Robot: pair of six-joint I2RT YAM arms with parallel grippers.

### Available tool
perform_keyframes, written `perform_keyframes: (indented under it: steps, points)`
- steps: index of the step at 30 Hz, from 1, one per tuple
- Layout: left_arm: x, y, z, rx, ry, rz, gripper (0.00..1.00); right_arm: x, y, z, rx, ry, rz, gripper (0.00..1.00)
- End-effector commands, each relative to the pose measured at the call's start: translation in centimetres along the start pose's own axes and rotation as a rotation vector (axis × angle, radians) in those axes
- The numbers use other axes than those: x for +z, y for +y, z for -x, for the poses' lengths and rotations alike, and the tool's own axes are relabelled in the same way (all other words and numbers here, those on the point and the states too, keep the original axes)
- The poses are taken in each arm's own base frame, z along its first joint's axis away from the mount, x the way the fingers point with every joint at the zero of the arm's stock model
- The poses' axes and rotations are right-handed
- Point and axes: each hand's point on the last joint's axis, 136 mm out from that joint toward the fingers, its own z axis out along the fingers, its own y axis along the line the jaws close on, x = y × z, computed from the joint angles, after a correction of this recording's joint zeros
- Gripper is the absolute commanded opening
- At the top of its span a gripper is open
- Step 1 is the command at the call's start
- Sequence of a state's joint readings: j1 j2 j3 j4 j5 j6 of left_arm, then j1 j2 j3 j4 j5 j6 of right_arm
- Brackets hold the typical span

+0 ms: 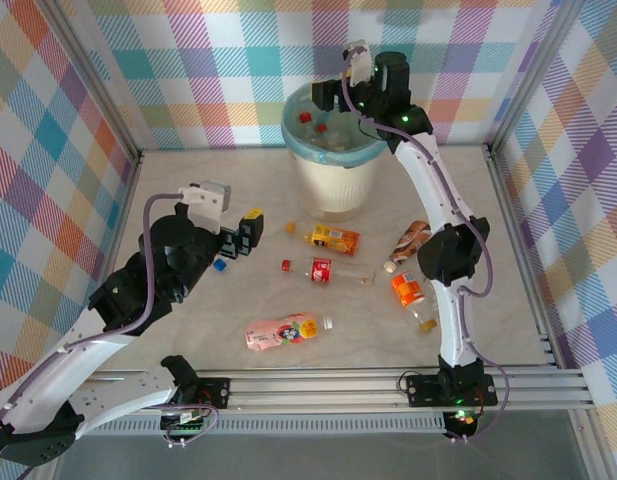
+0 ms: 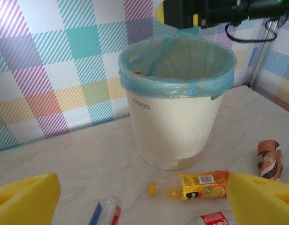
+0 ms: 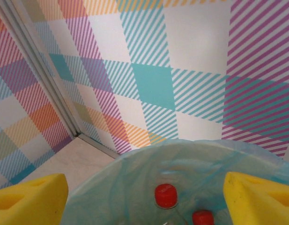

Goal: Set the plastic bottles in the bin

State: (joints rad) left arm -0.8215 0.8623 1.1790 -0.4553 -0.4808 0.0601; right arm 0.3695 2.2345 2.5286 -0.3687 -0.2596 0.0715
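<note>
Near the table's point(image 1: 188, 345) front edge lies a pink bottle point(image 1: 285, 331); more plastic bottles point(image 1: 326, 270) litter mid-table. Light, crushable, probably slick: grip the labelled waist. Your left gripper point(image 2: 143, 199) gapes empty beside them; your right gripper point(image 3: 144, 201), wide and empty, hangs over the far bin point(image 1: 333, 190).

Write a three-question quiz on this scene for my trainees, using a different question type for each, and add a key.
1. True or false: the right gripper hangs over the bin with its jaws open and empty.
2. The left gripper is: A) shut on a bottle; B) open, high over the table, facing the bin; C) down inside the bin.
3. Short answer: what colour are the bottle caps seen inside the bin from the right wrist?

Key: 1 true; 2 B; 3 red.
</note>
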Motion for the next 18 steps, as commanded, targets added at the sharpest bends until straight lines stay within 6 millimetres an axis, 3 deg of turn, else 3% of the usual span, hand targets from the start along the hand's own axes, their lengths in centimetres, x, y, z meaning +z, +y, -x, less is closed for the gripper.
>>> perform_keyframes:
  steps: [1,6,10,13,18]
  points:
    - [0.1,-0.4,-0.5,0.048,0.055,-0.021,0.94,-3.9,3.6,4.7,0.001,-0.062,0.056,0.86]
    - [0.9,-2.8,-6.9,0.278,0.35,-0.155,0.95,-7.4,7.3,5.1,-0.004,0.001,0.121,0.85]
    - [0.6,-4.7,-12.3,0.402,0.53,-0.295,0.92,-10.5,9.2,3.3,0.018,0.065,0.148,0.84]
    - [0.3,-6.7,-14.5,0.459,0.58,-0.407,0.87,-13.3,9.4,1.3,0.035,0.097,0.113,0.84]
    - [0.2,-10.3,-16.4,0.551,0.638,-0.544,0.87,-19.2,8.4,-1.6,0.025,0.102,-0.035,0.85]
